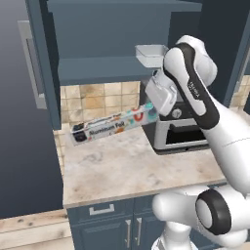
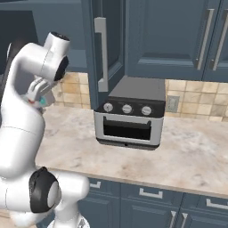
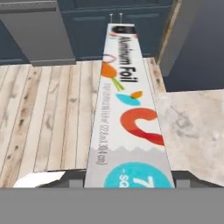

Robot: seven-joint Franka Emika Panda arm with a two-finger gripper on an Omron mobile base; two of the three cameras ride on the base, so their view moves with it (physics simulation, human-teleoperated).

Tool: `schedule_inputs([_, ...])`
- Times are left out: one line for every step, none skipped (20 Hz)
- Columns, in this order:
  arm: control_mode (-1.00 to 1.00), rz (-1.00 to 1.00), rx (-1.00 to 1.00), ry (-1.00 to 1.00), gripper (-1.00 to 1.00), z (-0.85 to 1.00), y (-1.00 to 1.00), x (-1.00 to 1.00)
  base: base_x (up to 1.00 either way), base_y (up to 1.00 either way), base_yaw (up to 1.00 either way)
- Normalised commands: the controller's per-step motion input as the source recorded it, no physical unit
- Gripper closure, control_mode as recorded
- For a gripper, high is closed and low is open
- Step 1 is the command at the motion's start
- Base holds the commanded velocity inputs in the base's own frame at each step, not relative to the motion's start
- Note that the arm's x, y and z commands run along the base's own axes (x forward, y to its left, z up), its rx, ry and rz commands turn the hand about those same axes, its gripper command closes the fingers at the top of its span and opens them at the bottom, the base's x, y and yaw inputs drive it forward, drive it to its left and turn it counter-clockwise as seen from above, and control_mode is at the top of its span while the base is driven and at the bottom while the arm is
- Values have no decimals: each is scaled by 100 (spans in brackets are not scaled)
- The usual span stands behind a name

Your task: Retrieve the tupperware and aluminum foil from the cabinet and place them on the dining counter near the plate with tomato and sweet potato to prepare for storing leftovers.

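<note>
My gripper point(image 1: 153, 112) is shut on the teal end of the aluminum foil point(image 1: 114, 125), a long white box held in the air over the wall counter, its far end pointing left. In the hand view the aluminum foil point(image 3: 127, 109) runs away from my gripper point(image 3: 129, 177), with a dark finger on each side. The teal tip also peeks out by my gripper point(image 2: 41, 100) in the right base view. The tupperware point(image 1: 150, 53) rests on the shelf of the open cabinet point(image 1: 97, 68). The dining counter and the plate are out of view.
A toaster oven point(image 2: 129, 120) stands on the beige wall counter point(image 1: 127, 166) right of the held box. The cabinet's open door point(image 1: 41, 63) with its grey handle hangs to the left. Wood floor point(image 3: 52, 113) lies below the box's far end.
</note>
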Motion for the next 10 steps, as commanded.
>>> schedule_inputs([-100,1,-26,26,100,-78,-34,-100,0,0,0])
schedule_inputs([-100,2,-25,25,100,-81,-36,-100,0,0,0])
schedule_inputs([-100,2,-23,25,100,-71,-31,-100,0,0,0])
schedule_inputs([-100,0,-19,23,100,-48,-11,-99,0,0,0])
schedule_inputs([-100,0,-15,21,100,-23,0,-88,0,0,0])
schedule_inputs([-100,0,-13,18,100,-4,0,-79,0,0,0])
schedule_inputs([-100,0,-14,20,100,0,0,-69,0,0,0])
schedule_inputs([-100,0,-15,23,100,0,0,-61,0,0,0])
schedule_inputs([-100,0,-16,24,100,0,5,-52,0,0,0])
schedule_inputs([-100,0,-17,23,100,0,10,-50,0,0,0])
